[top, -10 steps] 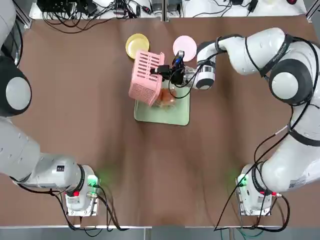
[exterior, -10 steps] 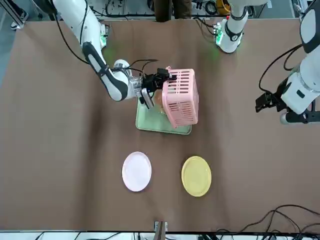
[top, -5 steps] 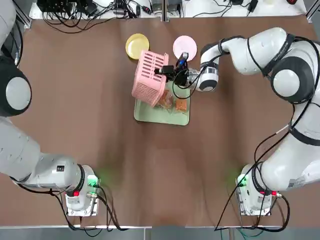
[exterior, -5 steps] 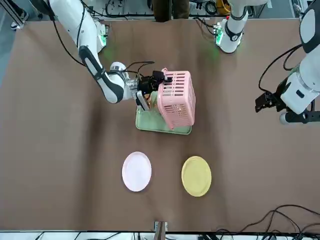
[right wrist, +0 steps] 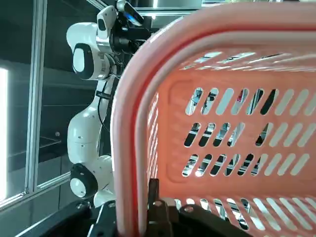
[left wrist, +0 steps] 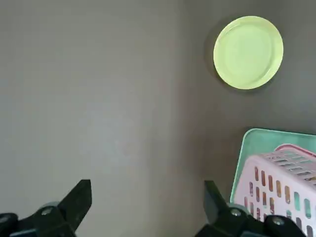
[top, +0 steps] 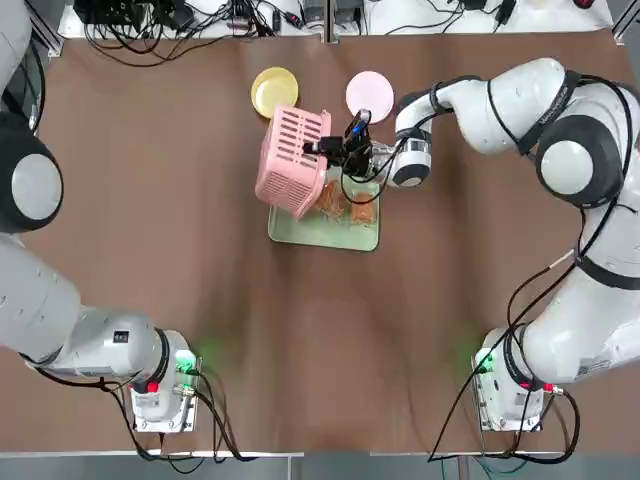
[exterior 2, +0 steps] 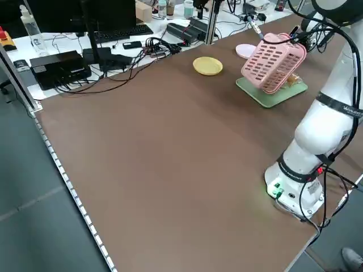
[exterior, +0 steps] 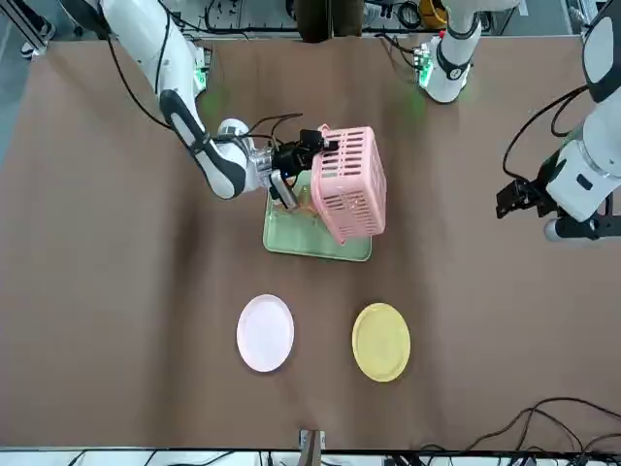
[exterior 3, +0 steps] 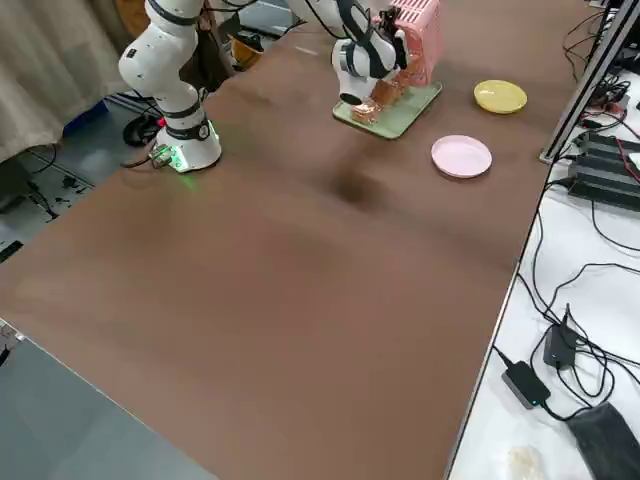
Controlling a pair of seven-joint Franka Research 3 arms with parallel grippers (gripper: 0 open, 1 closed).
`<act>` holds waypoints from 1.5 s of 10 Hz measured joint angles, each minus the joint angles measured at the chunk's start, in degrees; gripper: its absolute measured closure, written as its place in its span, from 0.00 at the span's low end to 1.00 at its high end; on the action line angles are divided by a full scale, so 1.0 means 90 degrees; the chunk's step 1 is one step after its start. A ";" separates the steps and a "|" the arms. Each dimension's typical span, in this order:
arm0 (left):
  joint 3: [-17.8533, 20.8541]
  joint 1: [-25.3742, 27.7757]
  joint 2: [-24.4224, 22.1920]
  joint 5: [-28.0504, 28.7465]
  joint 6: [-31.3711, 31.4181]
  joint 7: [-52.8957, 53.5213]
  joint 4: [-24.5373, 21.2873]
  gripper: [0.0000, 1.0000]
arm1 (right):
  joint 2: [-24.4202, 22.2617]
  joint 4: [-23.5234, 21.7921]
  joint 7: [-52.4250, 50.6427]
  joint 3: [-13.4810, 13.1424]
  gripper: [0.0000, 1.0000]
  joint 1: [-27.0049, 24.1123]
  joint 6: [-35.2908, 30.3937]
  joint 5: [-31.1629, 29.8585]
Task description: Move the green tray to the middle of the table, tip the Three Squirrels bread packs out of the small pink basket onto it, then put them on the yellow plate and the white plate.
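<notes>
Top view: the small pink basket [top: 291, 160] hangs tipped over the green tray [top: 322, 226] mid-table, its rim pinched by the right gripper [top: 330, 148]. Three Squirrels bread packs [top: 345, 204] lie on the tray. Beyond sit the yellow plate [top: 273, 91] and white plate [top: 369, 95]. The left gripper [left wrist: 148, 207] hovers spread wide.

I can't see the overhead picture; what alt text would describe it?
The right gripper holds the pink basket by its rim, tipped on its side over the green tray, where bread packs lie. Beyond sit a yellow plate and a white plate on the brown table.
</notes>
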 joint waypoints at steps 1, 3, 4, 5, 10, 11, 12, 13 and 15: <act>0.0000 -0.0004 0.0000 0.0000 0.0000 0.0006 0.0006 0.00 | 0.0174 0.0168 -0.0057 -0.0001 0.93 0.0030 -0.0094 0.0025; -0.0006 -0.0027 0.0000 0.0000 0.0000 0.0014 0.0008 0.00 | 0.0607 0.0644 -0.0182 -0.0033 0.93 0.0138 -0.0283 0.0181; -0.0006 -0.0037 0.0000 0.0000 0.0000 0.0015 0.0007 0.00 | 0.0783 0.0860 -0.0196 -0.0127 0.93 0.0232 -0.0293 0.0221; -0.0006 -0.0049 0.0001 0.0000 -0.0001 0.0015 0.0006 0.00 | 0.0903 0.1028 -0.0196 -0.0234 0.93 0.0301 -0.0321 0.0230; -0.0007 -0.0081 0.0004 0.0021 -0.0001 0.0015 0.0004 0.00 | 0.1076 0.1243 -0.0206 -0.0443 0.93 0.0518 -0.0948 0.0502; -0.0007 -0.0084 0.0004 0.0021 -0.0001 0.0015 0.0004 0.00 | 0.1096 0.1304 -0.0207 -0.0448 0.93 0.0558 -0.1006 0.0531; -0.0007 -0.0089 0.0004 0.0021 -0.0001 0.0015 0.0004 0.00 | 0.1104 0.1354 -0.0207 -0.0450 0.93 0.0565 -0.1029 0.0542; -0.0007 -0.0091 0.0004 0.0021 -0.0001 0.0015 0.0004 0.00 | 0.1106 0.1412 -0.0207 -0.0458 0.93 0.0565 -0.1036 0.0578; -0.0007 -0.0092 0.0005 0.0022 0.0000 0.0015 0.0004 0.00 | 0.1112 0.1622 -0.0132 -0.0616 0.93 0.0633 -0.1032 0.0729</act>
